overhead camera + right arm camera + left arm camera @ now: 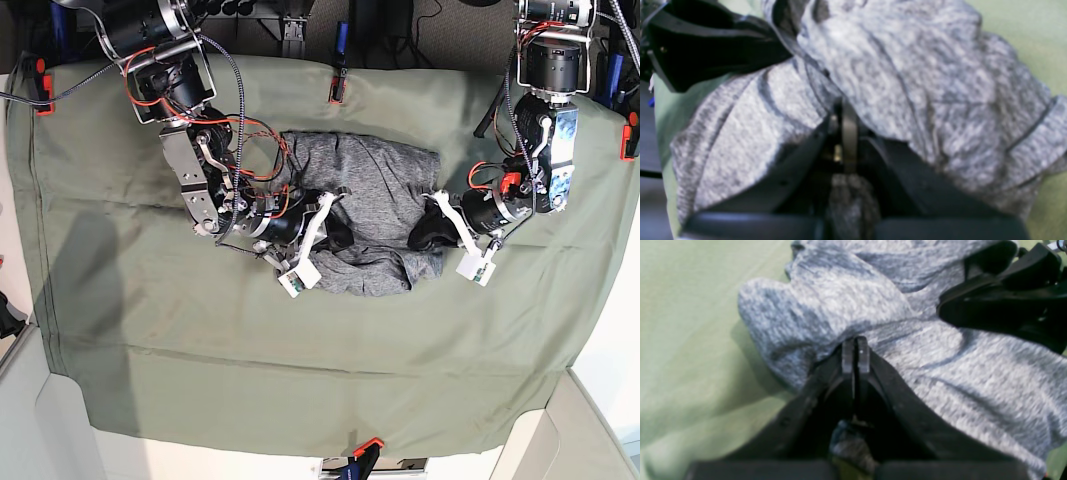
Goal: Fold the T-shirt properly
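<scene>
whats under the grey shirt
The T-shirt lies bunched on the olive-green table cloth, which shows all around it. Anything directly beneath is covered by fabric.

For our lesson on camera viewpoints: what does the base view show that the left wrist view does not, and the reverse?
Only the base view shows the whole olive table cloth, the clamps at its edges, and both arms at opposite sides of the T-shirt. Only the left wrist view shows close up the left pincer shut on a fold of the knit. Both show the grey shirt, bunched, on the green cloth.
</scene>
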